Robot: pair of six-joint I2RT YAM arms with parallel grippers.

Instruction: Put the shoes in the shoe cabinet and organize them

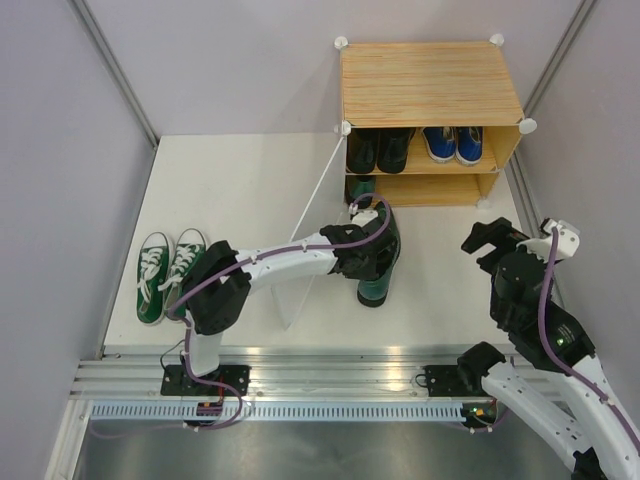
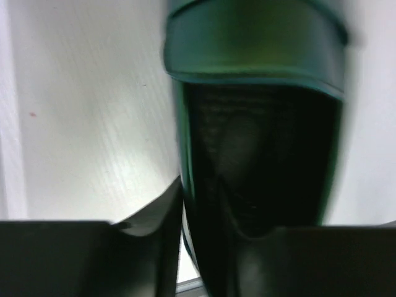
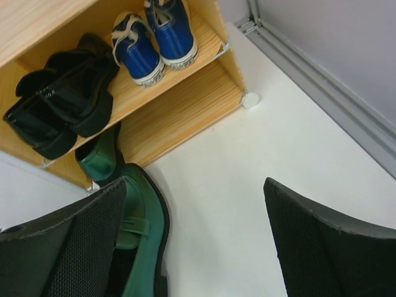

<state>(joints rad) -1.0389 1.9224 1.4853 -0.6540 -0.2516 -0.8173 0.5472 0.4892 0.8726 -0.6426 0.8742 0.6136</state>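
The wood-grain shoe cabinet stands at the back right. Its upper shelf holds the black dress shoes and blue sneakers. One dark green shoe lies on the lower shelf at the left. My left gripper is shut on the side wall of the other dark green shoe, which stands on the table in front of the cabinet; one finger is inside the shoe. The green white-toed sneakers sit at the left. My right gripper is open and empty, right of the shoe.
The translucent door panel hangs open, slanting from the cabinet's left corner towards the left arm. Grey walls close in both sides. A metal rail runs along the near edge. The right wrist view shows the cabinet's white foot.
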